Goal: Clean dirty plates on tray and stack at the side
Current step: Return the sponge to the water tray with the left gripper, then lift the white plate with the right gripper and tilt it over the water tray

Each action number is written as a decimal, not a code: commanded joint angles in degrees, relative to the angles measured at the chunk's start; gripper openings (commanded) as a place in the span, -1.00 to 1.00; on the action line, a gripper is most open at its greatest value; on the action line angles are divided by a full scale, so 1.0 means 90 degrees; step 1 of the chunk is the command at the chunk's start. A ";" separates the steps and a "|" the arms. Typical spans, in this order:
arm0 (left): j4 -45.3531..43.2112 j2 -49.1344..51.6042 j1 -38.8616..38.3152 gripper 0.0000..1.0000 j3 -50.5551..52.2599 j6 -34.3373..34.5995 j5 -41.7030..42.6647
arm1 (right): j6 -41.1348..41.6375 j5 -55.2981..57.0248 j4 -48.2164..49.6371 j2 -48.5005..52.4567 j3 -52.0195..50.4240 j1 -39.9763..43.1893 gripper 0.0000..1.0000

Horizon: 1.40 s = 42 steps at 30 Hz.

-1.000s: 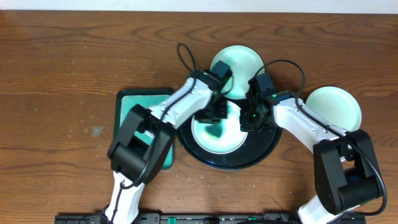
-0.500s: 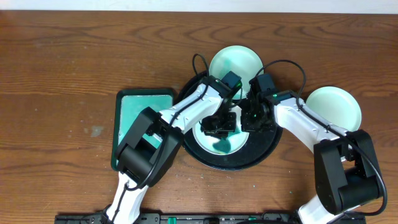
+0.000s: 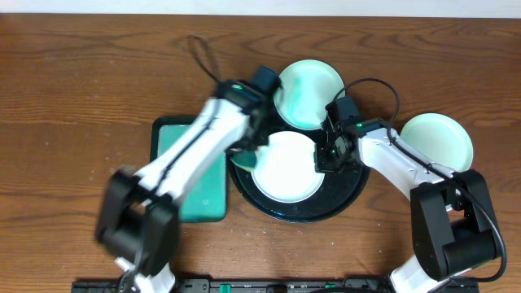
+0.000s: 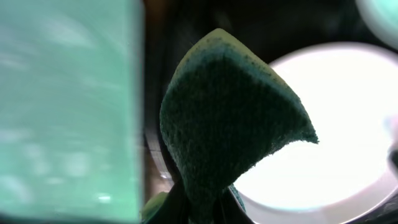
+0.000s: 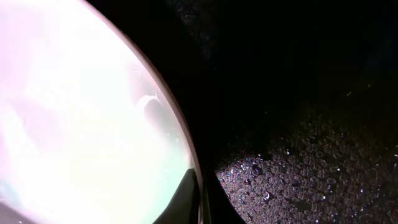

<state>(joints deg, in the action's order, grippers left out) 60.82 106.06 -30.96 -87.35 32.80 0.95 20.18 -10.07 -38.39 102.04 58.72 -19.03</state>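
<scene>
A white plate [image 3: 285, 168] lies on the black tray [image 3: 352, 194], its face plain white. My right gripper [image 3: 324, 156] is shut on this plate's right rim; the right wrist view shows the fingers [image 5: 189, 198] pinching the edge of the plate [image 5: 81, 112] over the wet tray [image 5: 298, 124]. My left gripper [image 3: 247, 153] hangs over the tray's left rim, shut on a dark green sponge [image 4: 230, 118] that sticks up from the jaws. A teal-tinted plate [image 3: 308, 81] sits at the tray's far edge. Another pale plate [image 3: 437, 140] rests on the table at the right.
A rectangular teal-green tray [image 3: 191, 175] lies on the wooden table just left of the black tray, partly under my left arm; in the left wrist view it [image 4: 68, 106] fills the left side. Cables loop above both arms.
My left arm has swung left off the plate with the sponge, toward the teal tray. The plate's face, earlier partly covered by the sponge and my left gripper, is now uncovered. The right arm has not moved.
</scene>
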 commanded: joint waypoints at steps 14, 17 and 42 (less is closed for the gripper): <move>-0.0177 -0.0680 0.2276 -0.46 0.1416 -0.0192 -0.0777 | -0.1018 -0.0418 0.0665 -0.0068 0.0036 -0.0066 -0.97; -0.0049 -0.0918 0.2327 -0.19 0.1297 -0.0313 -0.0600 | -0.0942 -0.0240 0.0449 -0.0529 0.0240 -0.0175 -0.97; -0.0340 -0.6380 0.2324 0.56 0.1008 -0.0306 -0.0585 | -0.3276 0.2888 0.4699 -0.0648 0.1127 -0.3551 -0.98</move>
<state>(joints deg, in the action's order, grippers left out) 57.63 50.24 -10.28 -77.47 30.02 -4.40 -1.41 9.26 1.69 96.12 68.29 -48.84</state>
